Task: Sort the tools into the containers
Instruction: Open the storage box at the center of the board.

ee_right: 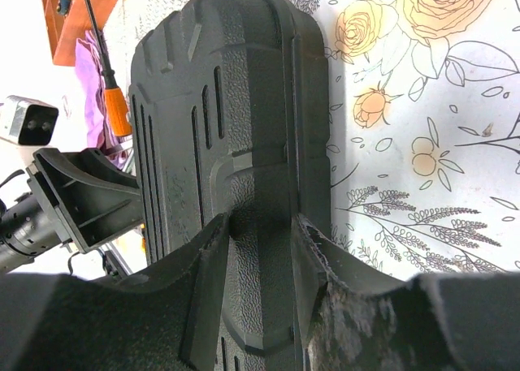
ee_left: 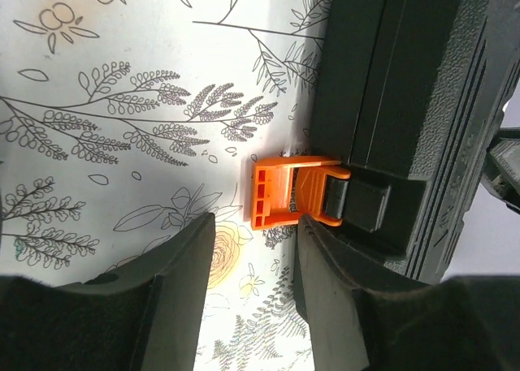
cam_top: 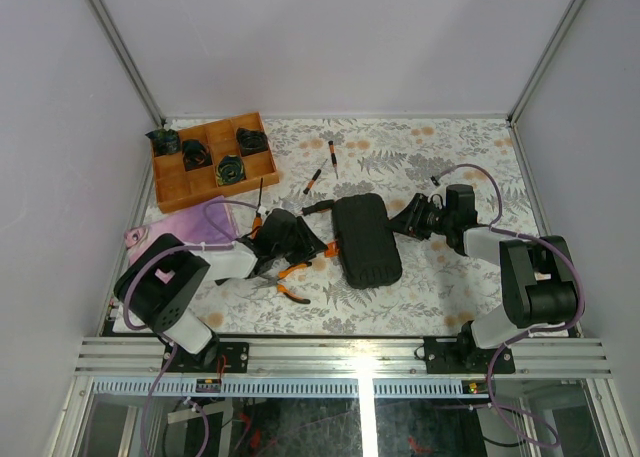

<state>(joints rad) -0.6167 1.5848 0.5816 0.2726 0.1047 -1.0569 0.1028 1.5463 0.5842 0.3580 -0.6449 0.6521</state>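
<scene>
The black tool case [cam_top: 366, 240] lies closed in the middle of the table. Its orange latch tab [ee_left: 280, 194] sticks out of its left side. My left gripper [ee_left: 253, 225] is open and empty, its fingertips just short of the tab; in the top view it [cam_top: 318, 244] sits beside the case. My right gripper [ee_right: 260, 225] is opening at the case's [ee_right: 236, 103] right side, also seen in the top view [cam_top: 408, 220]. Orange-handled pliers [cam_top: 290, 282] lie near the left arm. A long screwdriver [cam_top: 259, 201] and two short drivers [cam_top: 312, 181] [cam_top: 332, 156] lie behind.
An orange-brown wooden divided tray [cam_top: 170, 185] with black coiled items stands at the back left. A purple cloth [cam_top: 180, 223] lies in front of it, by the left arm. Grey walls and metal posts enclose the table.
</scene>
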